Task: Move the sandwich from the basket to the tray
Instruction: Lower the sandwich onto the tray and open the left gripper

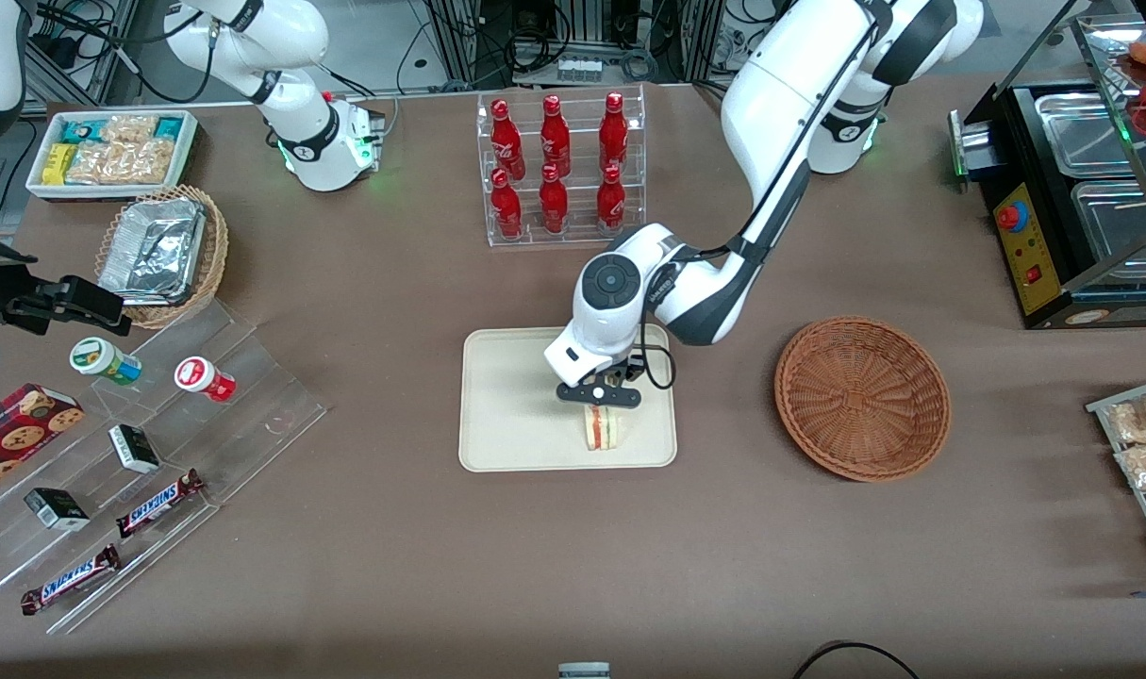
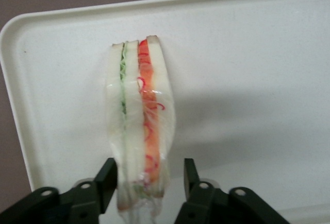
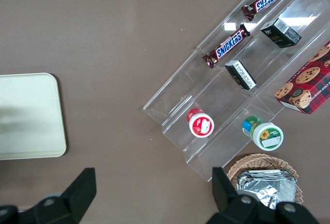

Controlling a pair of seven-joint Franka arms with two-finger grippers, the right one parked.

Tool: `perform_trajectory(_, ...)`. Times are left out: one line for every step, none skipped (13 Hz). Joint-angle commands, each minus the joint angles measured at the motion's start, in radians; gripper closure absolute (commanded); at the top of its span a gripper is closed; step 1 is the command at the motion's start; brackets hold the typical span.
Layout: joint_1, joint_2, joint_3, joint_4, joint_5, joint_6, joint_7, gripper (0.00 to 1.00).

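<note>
Front view. Tray (image 1: 506, 396), cream, at mid-table; sandwich (image 1: 602, 429) stands on it near the rim closest to the camera, cut edge showing red and green layers. Gripper (image 1: 599, 407) directly above the sandwich. Basket (image 1: 861, 397), reddish-brown wicker, well apart from the tray toward the working arm's end. Acrylic rack of six red bottles (image 1: 558, 170), white script probably Coca-Cola, too small to confirm. Toward the parked arm's end: tiered acrylic stand with two Snickers bars (image 1: 158, 503), lettering legible; two small dark cartons; two lidded cups; red cookie box (image 1: 16, 434); lighter wicker basket of foil trays (image 1: 162, 250); white bin of snack packets (image 1: 112, 151).

Left wrist view. Fingers (image 2: 105, 183) parted only slightly wider than the sandwich (image 2: 139, 126), one on each side; the orange-filling side shows a small gap, so contact is doubtful. Sandwich wrapped in clear film, lying on the tray (image 2: 247, 69).

Right wrist view. Tray corner (image 3: 31, 116); "SNICKERS" (image 3: 229, 46) readable on both bars; cookie box (image 3: 307, 85) writing unreadable.
</note>
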State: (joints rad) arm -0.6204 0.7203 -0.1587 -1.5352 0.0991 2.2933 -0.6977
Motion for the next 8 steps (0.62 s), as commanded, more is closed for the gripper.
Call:
perform_trajectory(-0.007,0.007,0.007,0.035,0.019,-0.008,-0.005,0.00)
perform_trajectory(-0.005,-0.001,0.010,0.035,0.019,-0.011,-0.003,0.00)
perform_trajectory(-0.004,-0.013,0.014,0.038,0.021,-0.012,-0.002,0.00)
perform_trajectory(0.002,-0.021,0.016,0.040,0.021,-0.014,-0.002,0.00)
perform_trajectory(0.007,-0.036,0.018,0.040,0.021,-0.012,-0.002,0.00)
perform_trajectory(0.019,-0.042,0.018,0.047,0.019,-0.012,-0.005,0.00)
perform_trajectory(0.024,-0.050,0.019,0.067,0.019,-0.021,-0.009,0.00)
perform_trajectory(0.031,-0.059,0.031,0.075,0.019,-0.061,-0.008,0.00)
